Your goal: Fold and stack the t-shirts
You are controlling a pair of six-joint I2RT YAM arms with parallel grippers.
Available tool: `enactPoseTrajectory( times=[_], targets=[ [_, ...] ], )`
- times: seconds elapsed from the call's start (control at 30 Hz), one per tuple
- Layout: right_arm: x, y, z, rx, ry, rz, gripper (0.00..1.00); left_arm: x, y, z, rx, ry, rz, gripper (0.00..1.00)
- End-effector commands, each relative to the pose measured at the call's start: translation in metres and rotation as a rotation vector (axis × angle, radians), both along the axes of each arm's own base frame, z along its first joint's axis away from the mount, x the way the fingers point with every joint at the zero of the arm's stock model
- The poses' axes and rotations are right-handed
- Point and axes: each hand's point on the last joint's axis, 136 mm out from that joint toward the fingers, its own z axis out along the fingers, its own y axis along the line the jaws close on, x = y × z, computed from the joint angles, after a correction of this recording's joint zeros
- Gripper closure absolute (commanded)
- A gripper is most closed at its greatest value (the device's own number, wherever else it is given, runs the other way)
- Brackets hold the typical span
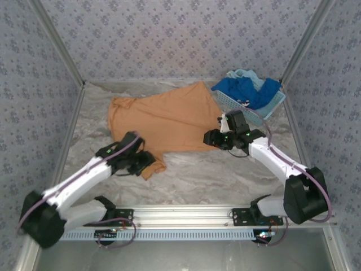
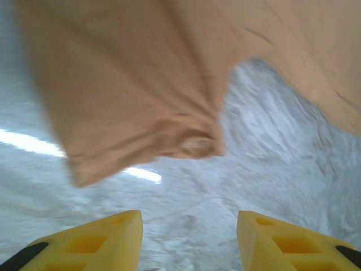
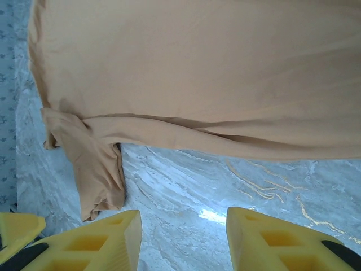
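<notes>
Orange t-shirt [image 1: 163, 118] crosswise (sleeve [image 1: 156, 167] nearward)

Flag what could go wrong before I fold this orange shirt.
1. The orange shirt has its near sleeve bunched; folding now may trap creases.
2. The left gripper and right gripper hang open over bare table, so closing here would likely miss cloth.
3. The basket sits close behind the right gripper; a swing might nudge it.

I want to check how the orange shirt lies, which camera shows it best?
The top view: the whole orange shirt lies spread out. Left wrist view: a blurred sleeve. Right wrist view: one edge and a sleeve.
</notes>
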Motion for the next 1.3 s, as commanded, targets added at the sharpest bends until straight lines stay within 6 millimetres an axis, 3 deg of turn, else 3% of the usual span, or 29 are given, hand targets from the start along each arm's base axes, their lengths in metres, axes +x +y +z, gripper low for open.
enactPoseTrajectory(
  times=[0.0,0.23,0.43,0.7,0.83,0.93,1.07,1.1,1.27],
  targets=[
    [-0.003,0.012,0.009,0.029,-0.043,0.039,0.53,-0.034,0.039,-0.044,-0.012,0.220,0.335,0.52],
    [-0.017,0.047,0.020,0.106,-0.076,0.157,0.47,-0.012,0.026,-0.053,-0.112,0.230,0.413,0.44],
    [-0.017,0.049,0.017,0.098,-0.069,0.155,0.47,-0.018,0.014,-0.070,-0.113,0.301,0.397,0.48],
    [-0.017,0.043,0.008,0.062,-0.056,0.129,0.50,-0.011,0.007,-0.090,-0.051,0.330,0.362,0.66],
    [-0.019,0.038,0.006,0.043,-0.050,0.116,0.51,0.004,0.006,-0.091,-0.024,0.288,0.353,0.75],
    [-0.021,0.031,0.000,0.013,-0.031,0.099,0.52,0.014,0.006,-0.085,0.011,0.271,0.320,0.84],
    [-0.017,0.011,-0.006,-0.060,-0.020,0.035,0.54,0.010,0.022,-0.080,0.093,0.269,0.302,0.96],
    [-0.016,0.000,-0.008,-0.093,-0.012,0.004,0.54,0.007,0.028,-0.076,0.116,0.266,0.302,1.00],
    [-0.004,-0.067,-0.020,-0.239,0.034,-0.198,0.52,-0.014,0.074,-0.046,0.268,0.235,0.314,1.00]
  ],
)
